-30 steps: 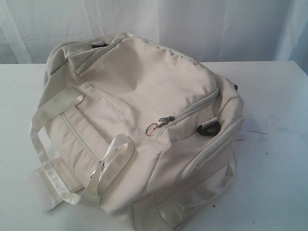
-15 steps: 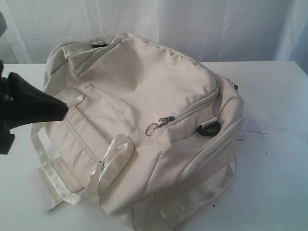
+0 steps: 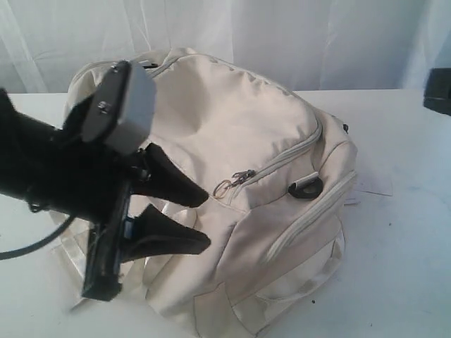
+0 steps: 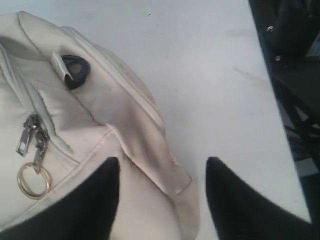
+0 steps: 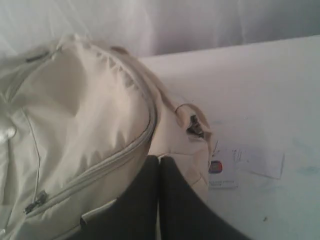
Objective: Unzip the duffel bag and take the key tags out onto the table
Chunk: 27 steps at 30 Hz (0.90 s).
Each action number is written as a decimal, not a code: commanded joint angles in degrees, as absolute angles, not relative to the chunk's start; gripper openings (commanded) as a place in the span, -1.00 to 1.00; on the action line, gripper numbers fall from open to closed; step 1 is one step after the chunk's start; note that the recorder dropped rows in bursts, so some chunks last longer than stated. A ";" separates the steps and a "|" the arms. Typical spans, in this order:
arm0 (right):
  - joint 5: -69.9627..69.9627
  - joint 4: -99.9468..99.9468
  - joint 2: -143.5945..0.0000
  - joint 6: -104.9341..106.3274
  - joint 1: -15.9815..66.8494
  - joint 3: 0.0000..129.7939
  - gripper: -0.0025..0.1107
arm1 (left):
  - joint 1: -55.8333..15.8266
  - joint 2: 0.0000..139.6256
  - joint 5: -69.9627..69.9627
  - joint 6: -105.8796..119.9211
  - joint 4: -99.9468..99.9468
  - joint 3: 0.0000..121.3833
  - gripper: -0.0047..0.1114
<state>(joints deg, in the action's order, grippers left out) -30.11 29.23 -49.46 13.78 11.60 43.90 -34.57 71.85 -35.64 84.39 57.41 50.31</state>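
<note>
The cream-white duffel bag (image 3: 232, 134) lies zipped shut on the white table (image 3: 409, 232). Its main zipper pulls with a gold ring (image 3: 232, 183) rest near the front corner, and they also show in the left wrist view as zipper pulls (image 4: 31, 150). My left gripper (image 3: 206, 222) hovers open over the bag's near side, just left of those pulls; its black fingers straddle a fabric seam, gripper (image 4: 161, 167). My right gripper (image 5: 159, 160) is shut with nothing in it, held off to the right of the bag. The key tags are hidden.
A black strap ring (image 3: 306, 187) sits on the bag's right end, seen too as ring (image 4: 75, 70). A printed paper slip (image 5: 240, 165) lies on the table beside the bag. A dark piece of the right arm (image 3: 440, 91) shows at the right edge.
The left arm came in from the left and moved right over the bag's front, now covering its handles and side pocket. A dark arm piece appeared at the right edge.
</note>
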 commanded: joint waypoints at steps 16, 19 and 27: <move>-39.90 28.41 -61.43 22.10 11.91 55.23 -0.96 | -50.94 88.39 -3.47 83.76 59.15 50.75 -0.80; -40.04 28.88 -61.43 22.09 12.00 55.23 -0.96 | -50.40 85.31 -4.91 83.98 55.76 50.35 -0.92; -46.44 32.46 -63.42 26.87 19.46 56.34 -0.96 | -45.63 71.38 -22.70 59.98 23.01 42.79 -0.92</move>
